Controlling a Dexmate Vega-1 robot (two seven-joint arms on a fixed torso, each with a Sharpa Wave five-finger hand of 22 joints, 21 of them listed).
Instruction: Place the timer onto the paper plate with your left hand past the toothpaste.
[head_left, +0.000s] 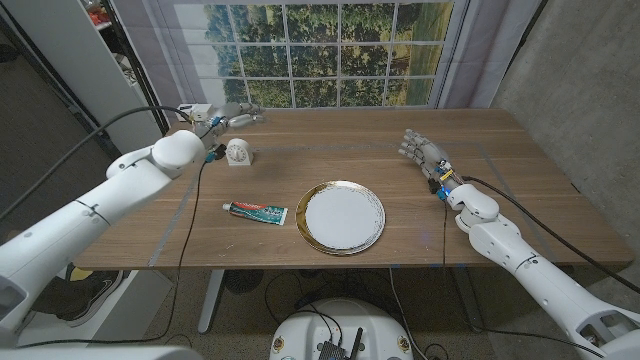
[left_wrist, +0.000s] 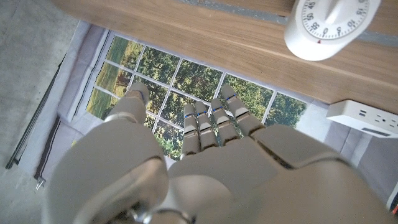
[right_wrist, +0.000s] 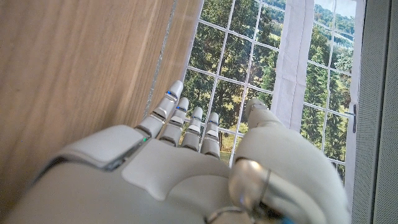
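The white timer (head_left: 238, 152) stands on the table at the far left, its dial also seen in the left wrist view (left_wrist: 329, 25). My left hand (head_left: 238, 117) hovers just beyond it near the table's far edge, fingers stretched out, holding nothing (left_wrist: 205, 143). The toothpaste tube (head_left: 255, 211) lies nearer the front, between the timer and the gold-rimmed paper plate (head_left: 375, 228), which sits bare at the middle front. My right hand (head_left: 424, 152) is at the right side of the table with fingers extended and nothing in it (right_wrist: 186, 155).
A white power strip (head_left: 195, 110) (left_wrist: 367, 117) sits at the far left corner behind my left hand. Cables run along both arms. A window backdrop stands behind the table.
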